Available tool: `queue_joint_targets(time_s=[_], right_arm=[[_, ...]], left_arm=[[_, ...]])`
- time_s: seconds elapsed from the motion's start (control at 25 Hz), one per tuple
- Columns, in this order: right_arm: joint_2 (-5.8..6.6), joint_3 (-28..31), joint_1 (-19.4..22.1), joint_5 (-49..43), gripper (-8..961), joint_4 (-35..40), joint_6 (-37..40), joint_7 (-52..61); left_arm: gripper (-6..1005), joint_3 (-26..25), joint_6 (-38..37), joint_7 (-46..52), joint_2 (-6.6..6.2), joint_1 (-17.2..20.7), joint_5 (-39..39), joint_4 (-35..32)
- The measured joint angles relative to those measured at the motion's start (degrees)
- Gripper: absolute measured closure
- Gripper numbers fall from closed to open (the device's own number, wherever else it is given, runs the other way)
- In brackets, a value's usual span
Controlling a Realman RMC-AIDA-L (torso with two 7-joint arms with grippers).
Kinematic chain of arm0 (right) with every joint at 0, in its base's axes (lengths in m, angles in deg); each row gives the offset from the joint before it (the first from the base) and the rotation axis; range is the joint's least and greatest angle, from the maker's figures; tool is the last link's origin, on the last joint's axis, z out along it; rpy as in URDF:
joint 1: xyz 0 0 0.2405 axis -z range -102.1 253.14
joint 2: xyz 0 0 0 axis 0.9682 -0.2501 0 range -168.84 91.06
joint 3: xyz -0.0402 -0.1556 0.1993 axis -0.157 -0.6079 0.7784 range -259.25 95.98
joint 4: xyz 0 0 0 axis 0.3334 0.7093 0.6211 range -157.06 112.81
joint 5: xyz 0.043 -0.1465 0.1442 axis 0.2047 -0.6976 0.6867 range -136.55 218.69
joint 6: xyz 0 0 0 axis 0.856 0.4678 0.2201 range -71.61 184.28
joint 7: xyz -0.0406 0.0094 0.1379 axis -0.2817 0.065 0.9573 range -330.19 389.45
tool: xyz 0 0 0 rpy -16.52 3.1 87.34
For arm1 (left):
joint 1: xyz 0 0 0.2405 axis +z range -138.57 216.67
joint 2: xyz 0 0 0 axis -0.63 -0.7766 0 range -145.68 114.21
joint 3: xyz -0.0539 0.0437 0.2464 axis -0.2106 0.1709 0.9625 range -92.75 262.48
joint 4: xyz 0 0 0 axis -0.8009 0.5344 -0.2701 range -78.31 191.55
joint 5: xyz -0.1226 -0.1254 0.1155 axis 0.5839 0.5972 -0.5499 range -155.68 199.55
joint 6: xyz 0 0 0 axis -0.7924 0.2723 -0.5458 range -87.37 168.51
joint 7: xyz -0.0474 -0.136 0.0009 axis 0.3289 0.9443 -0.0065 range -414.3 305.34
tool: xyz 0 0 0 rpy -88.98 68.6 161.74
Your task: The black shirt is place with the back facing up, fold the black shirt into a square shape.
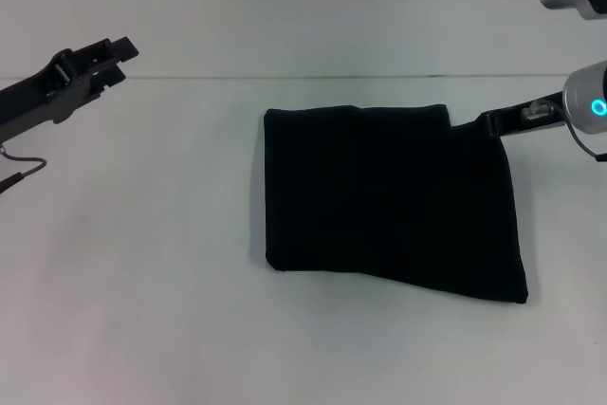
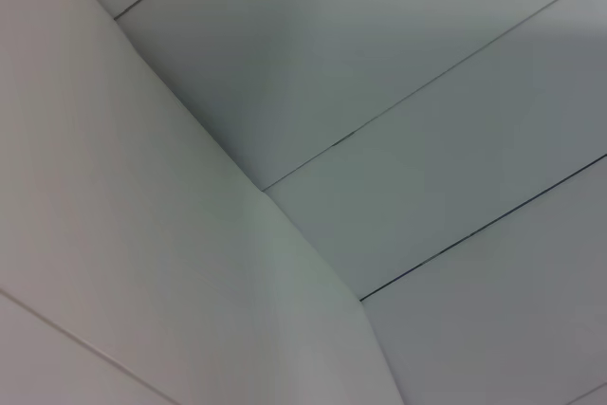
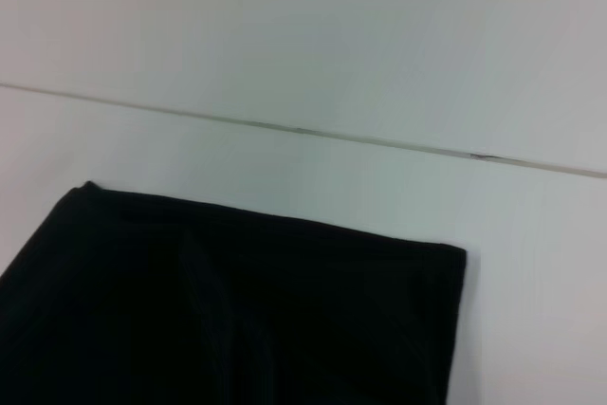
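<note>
We see the black shirt (image 1: 394, 201) folded into a rough square on the white table (image 1: 142, 282). Our right pincer (image 1: 479, 124) touches its far right corner, its opening impossible to tell. Our left pincer (image 1: 112, 54) hovers well apart, slightly parted, holding nothing.

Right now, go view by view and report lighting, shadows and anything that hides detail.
Head view: even, soft light; the black shirt reads as a flat dark mass, its folds barely visible, with only a faint shadow along its edges on the white table. Right wrist view: the shirt shows faint creases. Left wrist view: only pale panels with thin seams, softly shaded, no shirt.
</note>
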State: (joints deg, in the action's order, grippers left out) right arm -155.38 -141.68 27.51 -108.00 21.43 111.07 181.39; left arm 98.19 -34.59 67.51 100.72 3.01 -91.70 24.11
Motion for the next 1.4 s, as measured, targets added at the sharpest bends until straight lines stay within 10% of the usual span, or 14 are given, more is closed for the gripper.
queue_joint_targets(time_s=[0.24, 0.8, 1.4], right_arm=[[0.54, 0.7, -1.0, 0.0, 938, -3.1, -1.3, -0.4], [1.9, 6.2, -0.5, 2.3, 524, -5.1, -3.8, 0.8], [3.12, 11.8, 0.2, 12.0, 537, -4.9, 8.5, -12.4]], left_arm=[[458, -0.1, 0.0, 0.0, 0.0, 0.0, 0.0, 0.1], [458, -0.2, 0.0, 0.0, 0.17, 0.7, 0.0, 0.2], [458, -0.2, 0.2, -0.6, 0.1, 0.6, 0.9, 0.2]])
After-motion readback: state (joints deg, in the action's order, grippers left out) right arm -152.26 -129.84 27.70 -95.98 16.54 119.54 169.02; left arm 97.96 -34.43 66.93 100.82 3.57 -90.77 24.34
